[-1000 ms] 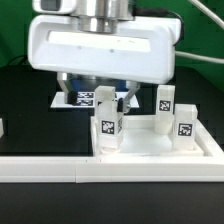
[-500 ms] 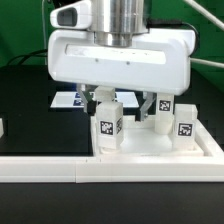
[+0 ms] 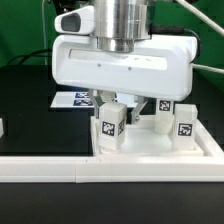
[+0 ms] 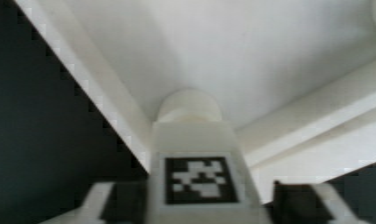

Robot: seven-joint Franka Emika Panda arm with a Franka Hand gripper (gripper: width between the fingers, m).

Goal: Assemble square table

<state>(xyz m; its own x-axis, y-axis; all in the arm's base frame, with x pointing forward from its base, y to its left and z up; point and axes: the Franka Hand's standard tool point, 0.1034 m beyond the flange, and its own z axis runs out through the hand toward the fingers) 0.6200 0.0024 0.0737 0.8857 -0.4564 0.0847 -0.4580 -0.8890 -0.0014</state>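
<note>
The gripper (image 3: 117,103) hangs open over the nearest leg (image 3: 108,126), fingers (image 4: 100,203) either side, apparently not touching. 4 legs stand upright on the square top (image 3: 160,150). The leg looks light, rigid, smooth plastic; grip its flat tagged sides, squarely, to avoid slipping.
</note>
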